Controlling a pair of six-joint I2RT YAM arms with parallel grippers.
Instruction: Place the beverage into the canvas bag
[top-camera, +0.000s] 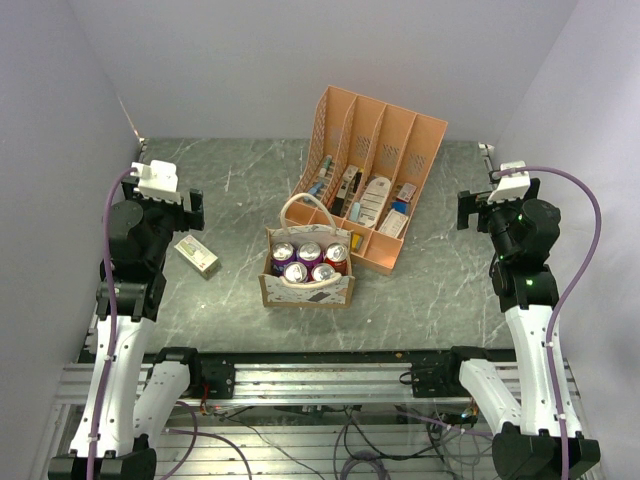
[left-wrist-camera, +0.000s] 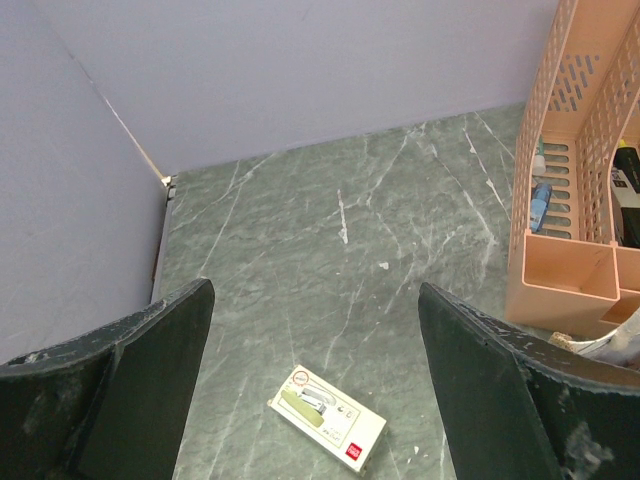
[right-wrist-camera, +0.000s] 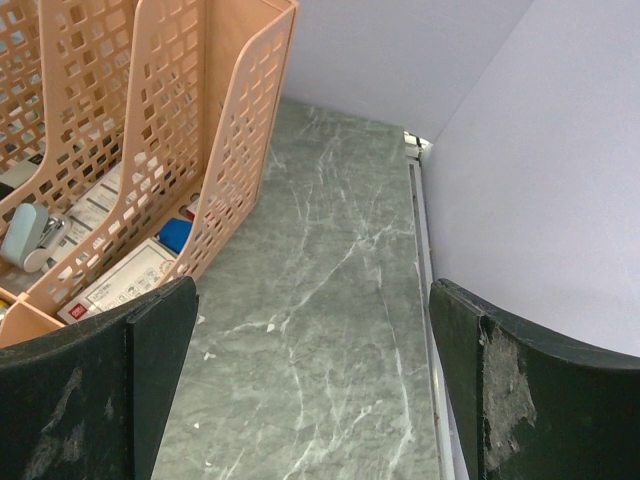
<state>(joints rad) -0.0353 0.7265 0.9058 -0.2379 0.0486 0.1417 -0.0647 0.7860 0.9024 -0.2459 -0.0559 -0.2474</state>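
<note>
I see a dark green marbled table from above, with my two arms rising from its near edge. The canvas bag, a small tan tote with white loop handles and a pale front panel with dark marks, stands upright near the middle of the table. Inside it stand five beverage cans, tops up, three in the back row and two in front, packed close together. Just behind the bag and to its right, touching or nearly touching it, an orange slotted file rack lies tilted back, its compartments holding small cartons and stationery that I cannot make out in detail. A small box, pale with a green picture on its face, lies flat on the table well to the left of the bag. The left gripper hangs above the table near that box; its wrist camera shows the fingers spread wide with nothing between them, the box lying below. The right gripper hovers at the far right, clear of the rack, its fingers likewise spread wide and holding nothing, with bare table beneath.
</note>
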